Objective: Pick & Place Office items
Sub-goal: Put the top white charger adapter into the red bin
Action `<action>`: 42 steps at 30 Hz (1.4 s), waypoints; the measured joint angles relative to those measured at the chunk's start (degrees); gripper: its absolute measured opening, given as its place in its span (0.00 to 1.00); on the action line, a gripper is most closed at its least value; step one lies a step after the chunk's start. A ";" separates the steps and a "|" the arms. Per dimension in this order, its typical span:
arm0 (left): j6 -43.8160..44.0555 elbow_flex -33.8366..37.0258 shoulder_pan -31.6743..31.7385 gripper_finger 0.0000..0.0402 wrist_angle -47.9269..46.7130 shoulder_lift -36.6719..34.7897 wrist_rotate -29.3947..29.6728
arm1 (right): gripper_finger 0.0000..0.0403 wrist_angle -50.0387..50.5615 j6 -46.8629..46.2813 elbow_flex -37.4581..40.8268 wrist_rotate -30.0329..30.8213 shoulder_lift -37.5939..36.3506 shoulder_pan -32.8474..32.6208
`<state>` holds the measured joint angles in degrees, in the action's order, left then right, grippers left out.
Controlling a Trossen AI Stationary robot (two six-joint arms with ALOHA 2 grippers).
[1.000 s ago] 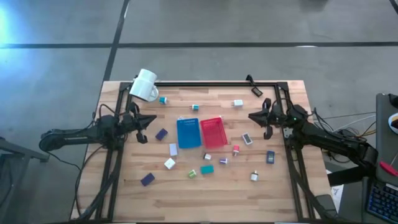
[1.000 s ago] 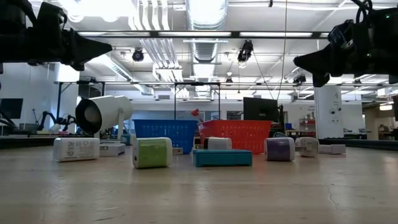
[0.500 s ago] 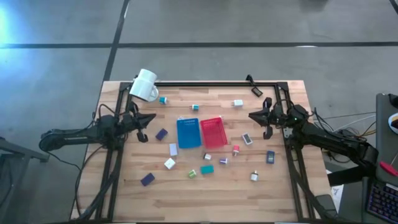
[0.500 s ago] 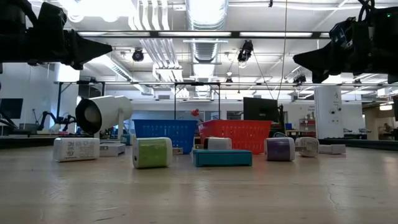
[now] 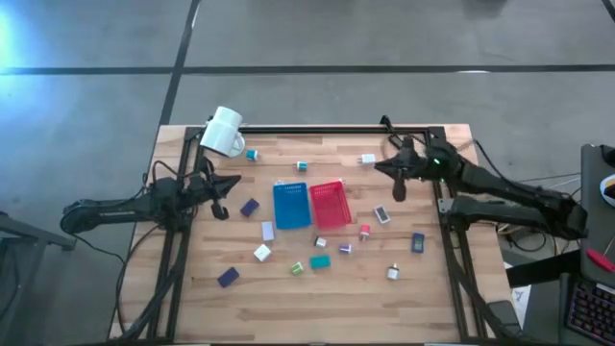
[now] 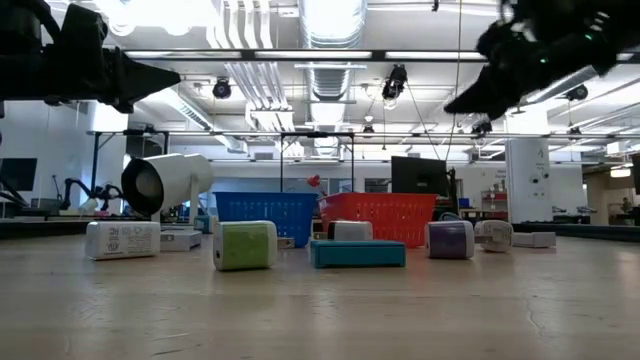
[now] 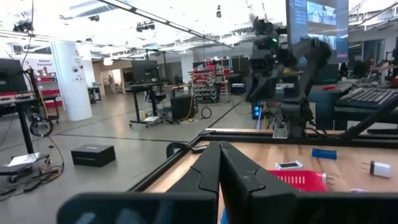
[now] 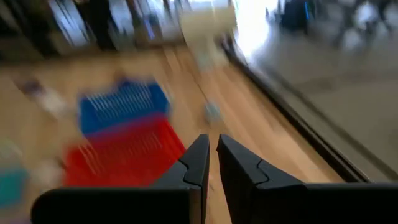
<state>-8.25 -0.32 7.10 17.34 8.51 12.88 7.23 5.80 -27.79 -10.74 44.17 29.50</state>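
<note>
The right gripper (image 5: 379,169), fingers nearly shut and empty, hovers just beside the small white block (image 5: 367,160), beyond the red plastic tray (image 5: 331,204); the left gripper (image 5: 233,182), shut, waits far off.

Small office items (image 5: 320,261), white, purple, teal, green, pink and dark blue, lie scattered flat on the worktop (image 5: 317,308) around the 2 trays (image 5: 310,206).

Two trays (image 5: 309,205) are set side by side at the middle of the table (image 5: 317,308), a mug (image 5: 223,132) is laid at its far left corner, and the office items (image 5: 317,260) are scattered around the trays, mostly nearer the front edge.
</note>
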 joint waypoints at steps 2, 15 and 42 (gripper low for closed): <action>-0.65 0.00 0.02 0.02 -0.02 0.00 0.00 | 0.08 8.99 4.31 -5.33 2.57 4.99 -0.09; -0.05 0.00 0.02 0.02 -0.22 0.00 -0.02 | 0.26 37.21 19.75 -32.04 8.36 35.59 -0.05; 0.10 0.00 0.00 0.02 -1.29 -0.02 -0.04 | 0.73 35.78 35.27 -40.30 13.31 59.36 11.16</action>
<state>-8.15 -0.32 7.10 16.05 8.49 12.84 43.01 41.07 -68.10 2.57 103.53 40.66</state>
